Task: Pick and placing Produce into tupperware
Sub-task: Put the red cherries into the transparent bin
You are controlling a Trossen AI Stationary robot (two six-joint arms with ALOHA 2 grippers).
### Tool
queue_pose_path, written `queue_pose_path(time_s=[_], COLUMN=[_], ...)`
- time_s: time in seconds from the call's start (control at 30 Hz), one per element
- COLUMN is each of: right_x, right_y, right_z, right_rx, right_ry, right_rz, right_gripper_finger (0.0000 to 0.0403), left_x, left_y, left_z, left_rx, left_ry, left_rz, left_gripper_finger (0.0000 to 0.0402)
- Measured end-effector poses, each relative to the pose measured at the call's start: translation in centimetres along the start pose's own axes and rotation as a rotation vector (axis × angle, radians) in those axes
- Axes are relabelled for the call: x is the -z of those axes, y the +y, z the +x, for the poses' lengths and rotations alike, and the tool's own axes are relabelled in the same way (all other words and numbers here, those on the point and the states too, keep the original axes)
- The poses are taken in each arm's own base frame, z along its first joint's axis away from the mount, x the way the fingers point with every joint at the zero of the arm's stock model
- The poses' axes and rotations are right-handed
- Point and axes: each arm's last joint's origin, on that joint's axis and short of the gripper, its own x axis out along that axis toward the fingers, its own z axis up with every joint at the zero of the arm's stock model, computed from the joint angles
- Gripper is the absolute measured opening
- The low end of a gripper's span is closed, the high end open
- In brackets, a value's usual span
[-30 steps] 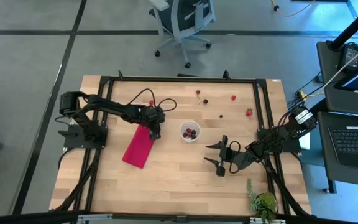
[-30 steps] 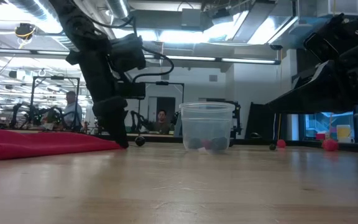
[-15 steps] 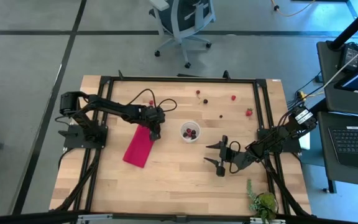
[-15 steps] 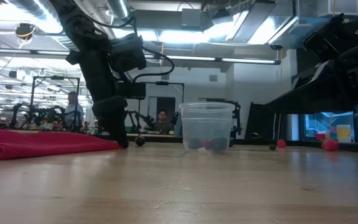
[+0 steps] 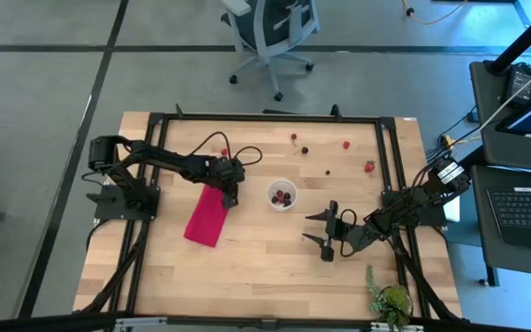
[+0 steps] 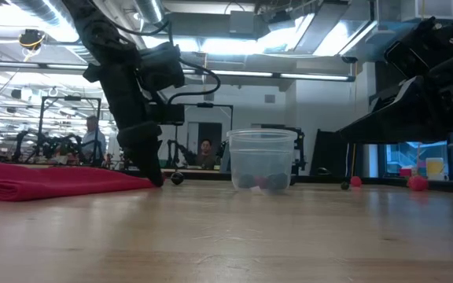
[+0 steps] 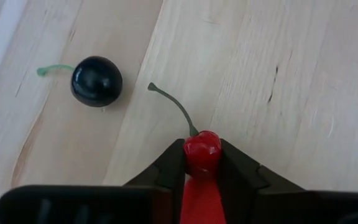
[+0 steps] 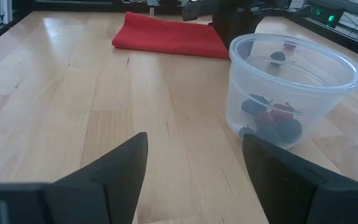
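Observation:
My left gripper (image 5: 230,197) points down at the table beside the right edge of the magenta cloth (image 5: 206,217), left of the clear round cup (image 5: 282,195). It is shut on a bright red cherry (image 7: 202,149). A dark cherry with a green stem (image 7: 96,81) lies on the wood just beyond it. The cup stands upright on its base and holds a few dark and red fruits (image 8: 272,121). My right gripper (image 5: 327,232) is open and empty, low over the table to the right of the cup and nearer the front edge. My left gripper pinches the red cherry's round body (image 7: 202,144) between its two fingertips, at their free ends. The fingers come from above, pointing down, with their tips (image 6: 154,179) at the table surface. The cherry's thin stem (image 7: 174,106) sticks out past the fingers over the wood.
Several loose red and dark fruits lie near the far edge (image 5: 294,138) (image 5: 347,144) (image 5: 369,166). A green leafy plant (image 5: 390,300) stands at the near right corner. A black frame (image 5: 265,118) runs round the table. People show in the room beyond, in the low view (image 6: 91,137).

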Motion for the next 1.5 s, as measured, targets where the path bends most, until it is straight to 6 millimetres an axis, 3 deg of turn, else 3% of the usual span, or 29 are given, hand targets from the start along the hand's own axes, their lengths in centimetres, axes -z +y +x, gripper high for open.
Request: queue_pose_path(time_s=[0.73, 1.07, 1.27, 1.5], right_x=[0.0, 0.0, 0.0, 0.0], right_y=[0.0, 0.0, 0.0, 0.0], right_z=[0.0, 0.0, 0.0, 0.0], right_rx=[0.0, 0.0, 0.0, 0.0], right_ry=[0.0, 0.001, 0.001, 0.001], right_rz=[-0.004, -0.005, -0.005, -0.005], right_gripper_finger=[0.0264, 0.0264, 0.0264, 0.0264], left_x=[-1.2, -4.8, -7.5, -9.5], left_y=[-0.3, -2.6, -4.1, -5.6], left_z=[-2.1, -4.3, -6.7, -8.0], left_rx=[0.14, 0.343, 0.352, 0.347], left_ry=[-0.14, -0.355, -0.416, -0.474], left_rz=[-0.005, 0.115, 0.212, 0.28], left_gripper_finger=[0.0059, 0.006, 0.0056, 0.006])
